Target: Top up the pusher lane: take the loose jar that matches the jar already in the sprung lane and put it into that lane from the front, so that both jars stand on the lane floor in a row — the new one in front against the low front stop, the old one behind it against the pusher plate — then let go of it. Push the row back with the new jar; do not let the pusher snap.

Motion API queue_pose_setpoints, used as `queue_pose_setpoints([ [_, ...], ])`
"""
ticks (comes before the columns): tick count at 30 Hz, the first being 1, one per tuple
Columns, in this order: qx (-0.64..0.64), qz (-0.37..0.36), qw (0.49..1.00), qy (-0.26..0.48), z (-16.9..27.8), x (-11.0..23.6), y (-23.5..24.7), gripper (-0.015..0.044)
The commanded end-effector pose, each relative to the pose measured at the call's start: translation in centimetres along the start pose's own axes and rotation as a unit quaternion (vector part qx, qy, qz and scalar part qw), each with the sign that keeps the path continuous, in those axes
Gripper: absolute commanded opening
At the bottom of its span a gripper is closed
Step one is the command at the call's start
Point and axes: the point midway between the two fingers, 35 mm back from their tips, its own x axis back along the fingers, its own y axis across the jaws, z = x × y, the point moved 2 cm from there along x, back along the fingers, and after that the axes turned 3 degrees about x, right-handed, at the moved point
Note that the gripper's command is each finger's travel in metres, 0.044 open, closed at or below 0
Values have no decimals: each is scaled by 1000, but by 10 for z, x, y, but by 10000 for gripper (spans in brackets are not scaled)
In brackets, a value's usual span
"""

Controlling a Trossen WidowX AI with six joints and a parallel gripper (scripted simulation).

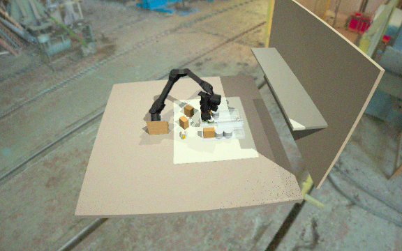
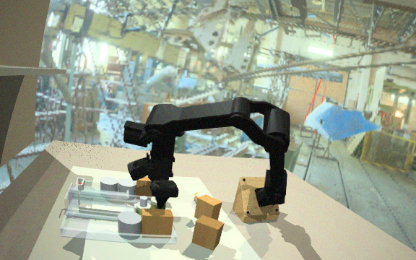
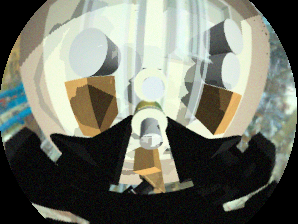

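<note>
My gripper point(image 1: 206, 118) point(image 2: 161, 203) point(image 3: 148, 119) is shut on a small jar with a white lid point(image 3: 150, 137) point(image 1: 209, 121), held upright at the front mouth of the clear sprung lane point(image 1: 229, 120) point(image 2: 96, 206). A matching small jar point(image 3: 152, 87) point(image 2: 143, 201) stands in the lane just ahead of the held one. The two jars look close together; I cannot tell if they touch. The pusher plate with its red mark point(image 1: 237, 118) point(image 2: 81, 183) sits at the lane's far end.
Brown boxes point(image 1: 188, 110) point(image 1: 183, 122) point(image 1: 209, 132) and grey cylinders point(image 1: 219, 133) point(image 1: 227, 132) point(image 2: 129, 221) stand close on both sides of the lane. A small yellow jar point(image 1: 183, 135) stands loose on the white mat point(image 1: 215, 153). A wall panel with a shelf point(image 1: 288, 87) rises at the right.
</note>
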Motion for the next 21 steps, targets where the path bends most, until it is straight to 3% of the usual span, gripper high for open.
queue_pose_setpoints([
  [1,6,-3,1000,-12,-6,1,1,0],
  [21,6,-3,1000,-12,-6,-5,1,0],
])
